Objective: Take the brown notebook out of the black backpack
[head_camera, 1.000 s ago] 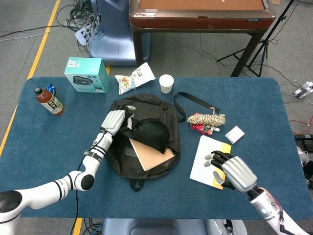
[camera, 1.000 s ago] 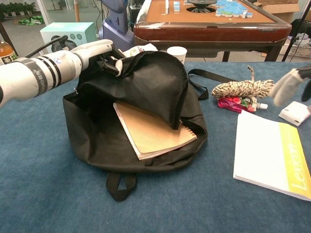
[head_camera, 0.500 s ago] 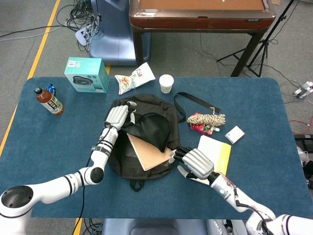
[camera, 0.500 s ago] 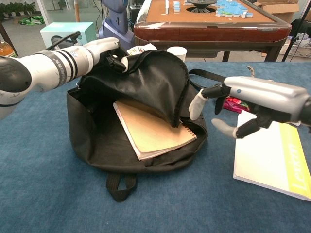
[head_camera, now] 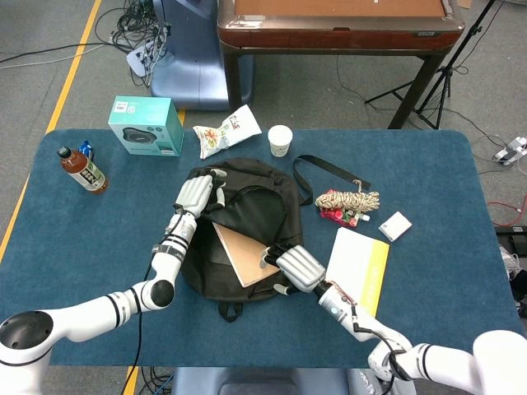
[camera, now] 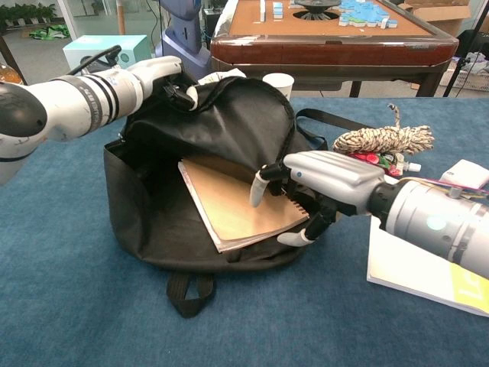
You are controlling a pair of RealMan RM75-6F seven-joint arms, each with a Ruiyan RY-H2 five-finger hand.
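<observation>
Since half a second ago the right hand [camera: 317, 187] has slid leftward off the white-and-yellow booklet [head_camera: 358, 267] to the mouth of the black backpack [camera: 153, 222], while the left hand [camera: 164, 76] has stayed put on the flap.

Nearest the robot, the right hand reaches in from the right with its fingers [camera: 260, 187] curved down over the spiral-bound corner of the brown notebook [camera: 237, 206] and the thumb below that edge; the fingers are apart and nothing is lifted, and whether they touch the cover cannot be told. One brown notebook lies flat inside the open backpack, its lower corner inside the rim of the opening.

Beyond it, the left hand grips the top of the backpack flap and holds it raised, the forearm stretching in from the left.

Right of the bag lie one bundle of rope [head_camera: 348, 200] on a red packet and one small white box [head_camera: 395, 225]. At the far edge stand one paper cup [head_camera: 280, 140], one snack bag [head_camera: 226, 130], one teal box [head_camera: 146, 125] and one bottle [head_camera: 81, 169].
</observation>
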